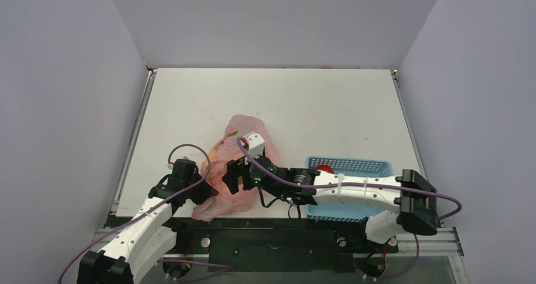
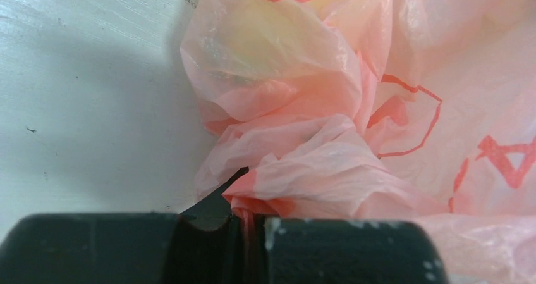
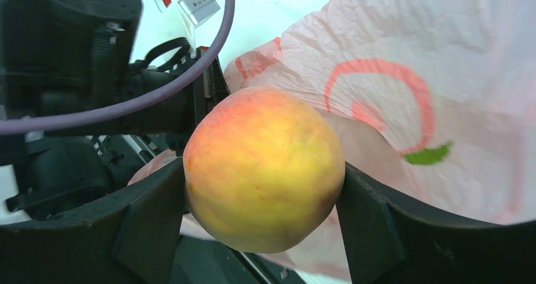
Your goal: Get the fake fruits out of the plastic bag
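Showing the pink plastic bag (image 1: pixel 239 127) crumpled on the white bench (image 1: pixel 284 100), near the middle of its near edge. Pinching a bunched fold at the bag's left side with the left gripper (image 2: pixel 248 233), jaws pressing tight together on the film. Clamping the orange-yellow peach (image 3: pixel 262 170) between the two fingers of the right gripper (image 3: pixel 262 198), just in front of the bag's printed film. Also showing a blue basket (image 1: pixel 354 165) toward the near right corner, holding a red round fruit (image 1: pixel 325 168).
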`<action>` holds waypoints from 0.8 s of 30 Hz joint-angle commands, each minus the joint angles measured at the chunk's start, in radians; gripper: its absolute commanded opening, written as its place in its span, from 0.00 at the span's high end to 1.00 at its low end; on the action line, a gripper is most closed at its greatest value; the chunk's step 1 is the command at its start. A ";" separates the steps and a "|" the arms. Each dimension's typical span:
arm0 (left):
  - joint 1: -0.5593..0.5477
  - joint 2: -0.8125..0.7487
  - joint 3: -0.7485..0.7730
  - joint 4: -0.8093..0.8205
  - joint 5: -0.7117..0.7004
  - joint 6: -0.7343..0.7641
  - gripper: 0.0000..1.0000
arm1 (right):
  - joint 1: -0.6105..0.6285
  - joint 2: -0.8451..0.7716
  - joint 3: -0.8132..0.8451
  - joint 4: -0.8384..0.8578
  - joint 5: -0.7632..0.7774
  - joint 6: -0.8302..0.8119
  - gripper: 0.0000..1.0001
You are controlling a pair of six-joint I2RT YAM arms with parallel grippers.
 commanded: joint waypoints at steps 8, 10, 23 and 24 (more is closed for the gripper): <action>-0.006 -0.001 0.027 -0.040 -0.048 0.023 1.00 | -0.006 -0.541 -0.135 -0.291 0.181 0.020 1.00; -0.006 -0.006 0.028 -0.050 -0.056 0.026 1.00 | -0.028 -0.650 -0.177 -0.360 0.228 0.070 1.00; -0.006 0.003 -0.014 0.025 -0.059 0.031 1.00 | -0.352 -0.955 -0.424 -0.798 0.411 0.368 1.00; -0.006 0.003 -0.015 0.028 -0.045 0.028 1.00 | -0.395 -0.953 -0.427 -0.820 0.406 0.382 1.00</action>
